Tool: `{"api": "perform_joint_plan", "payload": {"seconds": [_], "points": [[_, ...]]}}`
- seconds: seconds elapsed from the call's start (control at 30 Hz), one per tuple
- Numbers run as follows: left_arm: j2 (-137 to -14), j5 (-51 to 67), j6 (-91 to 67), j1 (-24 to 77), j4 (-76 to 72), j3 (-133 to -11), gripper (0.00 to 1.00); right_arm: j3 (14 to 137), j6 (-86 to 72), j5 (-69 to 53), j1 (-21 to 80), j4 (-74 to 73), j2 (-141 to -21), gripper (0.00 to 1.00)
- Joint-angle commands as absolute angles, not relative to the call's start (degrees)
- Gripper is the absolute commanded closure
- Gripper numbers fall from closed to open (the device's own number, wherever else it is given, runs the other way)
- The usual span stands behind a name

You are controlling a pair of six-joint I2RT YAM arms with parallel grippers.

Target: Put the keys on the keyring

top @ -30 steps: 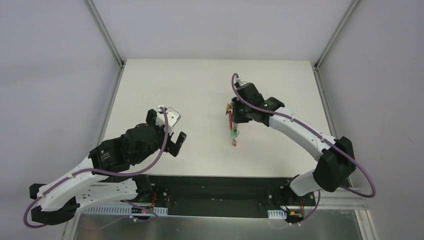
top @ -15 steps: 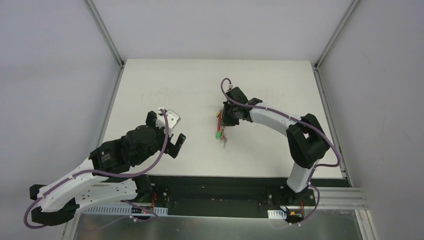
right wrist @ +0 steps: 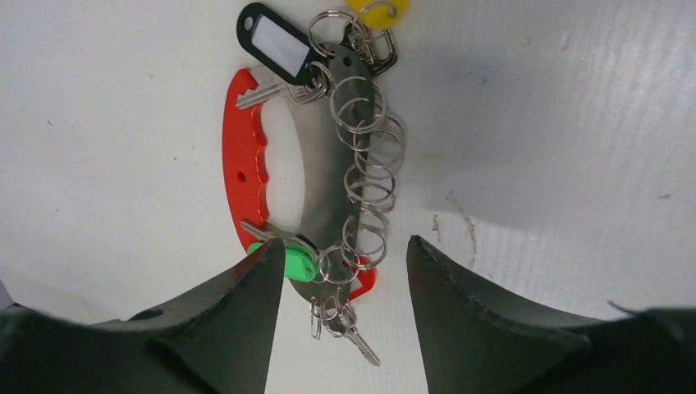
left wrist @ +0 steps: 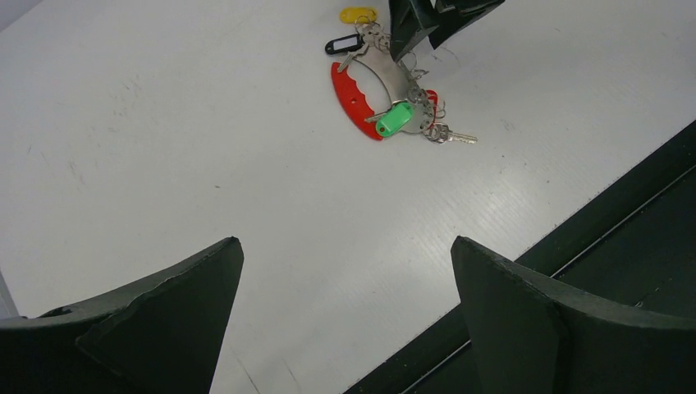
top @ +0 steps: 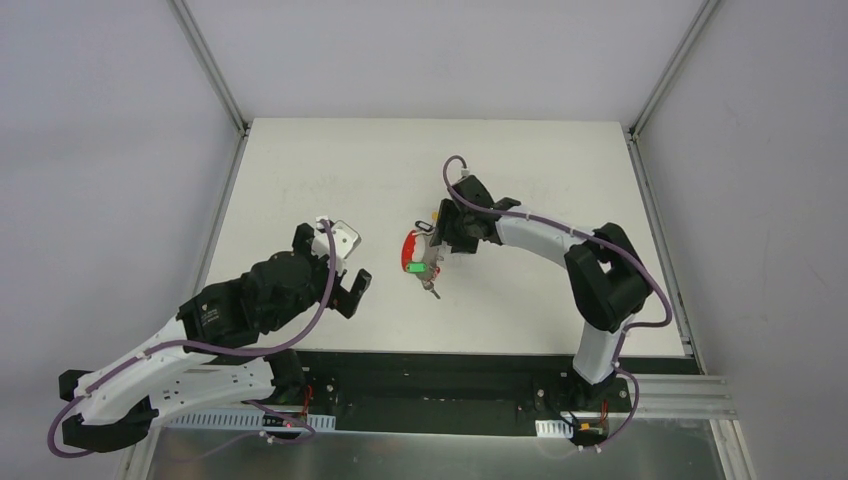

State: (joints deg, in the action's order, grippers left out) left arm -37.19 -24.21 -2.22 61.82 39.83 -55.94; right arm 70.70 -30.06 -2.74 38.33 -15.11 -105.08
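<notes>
On the left side the left gripper [top: 332,252] hangs over the white table [top: 290,165] with its two fingers spread wide and nothing between them; in its own wrist view [left wrist: 345,246] only bare table surface shows in the gap. Well apart from it, toward the middle of the table, the keyring [top: 409,250] lies flat: a red curved plastic arc [right wrist: 244,168] joined to a silver metal plate [right wrist: 324,185], and along the plate runs a row of small metal rings [right wrist: 371,176]. A black tag [right wrist: 275,39] with a white label sits at the far end of the keyring, with a key [right wrist: 254,97] just beside it resting across the red arc, and a yellow tag [right wrist: 376,10] is next to it at the edge of the right wrist view. At the near end a green tag [left wrist: 396,119] lies on the plate, touching the red arc, and a small bunch of silver keys [right wrist: 343,322] hangs from the last rings and rests on the table. Whether each tag is hooked into a ring cannot be told for all of them. Directly over the keyring is the right gripper [top: 447,236], its fingers parted [right wrist: 345,246], one on each side of the near part of the ring row; no contact with the keyring can be made out
</notes>
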Motion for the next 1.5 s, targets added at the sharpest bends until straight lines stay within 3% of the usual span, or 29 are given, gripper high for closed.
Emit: {"api": "perform_joint_plan", "payload": {"seconds": [0.0, 0.1, 0.13, 0.17, 0.2, 0.4, 0.77, 1.17, 1.47], "points": [[-36.34, -23.73, -1.92, 61.79, 39.23, -55.48, 0.01, 69.92, -29.40, 3.73, 38.18, -15.69, -97.95, 0.37], [-36.00, -23.80, -1.93, 61.79, 39.16, -55.38, 0.01, 69.80, -27.24, 7.31, 38.24, -18.87, -94.24, 0.23], [-35.91, -23.83, -1.93, 61.79, 39.06, -55.30, 0.01, 69.56, -26.76, 8.97, 38.23, -19.79, -92.94, 0.17], [-35.84, -23.90, -1.93, 61.79, 38.98, -55.28, 0.01, 69.03, -26.35, 10.34, 38.30, -20.10, -91.43, 0.04], [-35.74, -24.10, -2.01, 61.80, 38.90, -55.21, 0.01, 68.38, -26.13, 12.20, 38.25, -20.58, -89.88, 0.01], [-35.54, -25.17, -3.34, 61.80, 37.58, -55.22, 0.01, 71.03, -23.33, 23.07, 39.81, -29.99, -84.34, 0.01], [-40.60, -24.84, -8.05, 61.66, 35.77, -56.68, 0.01, 66.83, -17.89, 36.69, 40.56, -31.36, -72.85, 0.01], [-52.79, -39.13, -17.26, 61.63, 31.58, -59.07, 0.01, 72.50, -22.82, 40.97, 40.61, -41.99, -70.21, 0.01], [-62.16, -42.94, -10.47, 61.62, 21.04, -60.27, 0.01, 69.25, -17.71, 28.57, 40.61, -34.49, -64.13, 0.01]]}}
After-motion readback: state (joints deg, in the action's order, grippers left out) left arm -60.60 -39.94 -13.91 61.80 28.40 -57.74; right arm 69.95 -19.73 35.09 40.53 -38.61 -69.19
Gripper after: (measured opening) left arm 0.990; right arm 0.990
